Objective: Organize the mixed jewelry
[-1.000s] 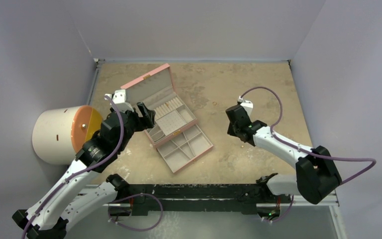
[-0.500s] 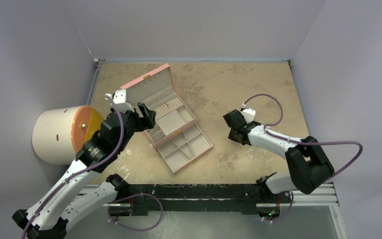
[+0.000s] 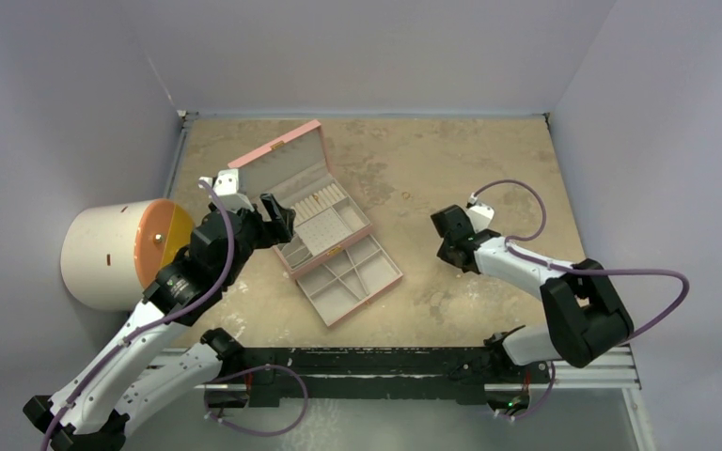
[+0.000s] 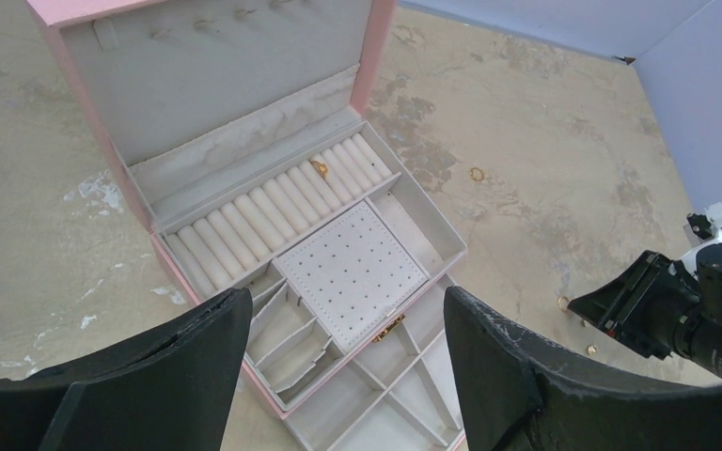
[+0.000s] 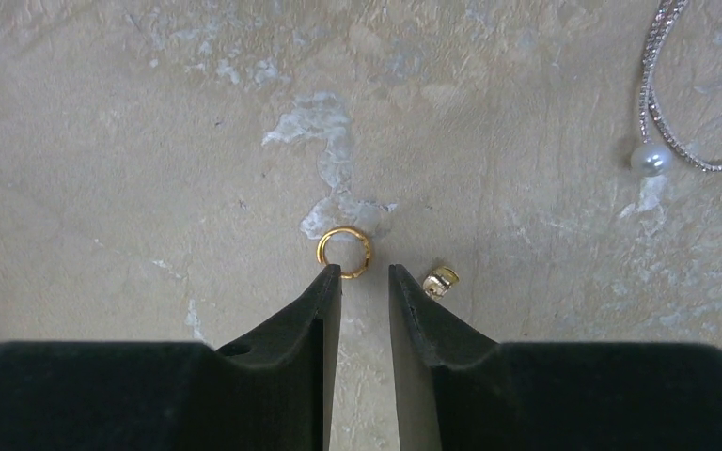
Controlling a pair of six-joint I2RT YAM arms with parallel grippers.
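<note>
Mottled beige tabletop (image 5: 150, 141) holds a thin, shiny gold ring (image 5: 344, 252), lying flat just past the tips of the right gripper (image 5: 365, 272), whose jaws stand slightly parted and empty. Left gripper (image 4: 343, 301) hangs wide open over the pink box (image 4: 197, 75).

Room is tight around the right gripper (image 5: 365, 271): its jaws stand slightly parted low over the desk (image 5: 103, 141), with a gold ring (image 5: 344, 252) right at one fingertip and a small gold piece (image 5: 440, 282) just beside the other. A pearl chain (image 5: 650, 159) lies well aside. The pink box (image 3: 324, 230), lid raised, fills the space before the left gripper (image 4: 346, 301), and a white drum (image 3: 103, 254) crowds that arm. Bare desk lies between box and right arm.
</note>
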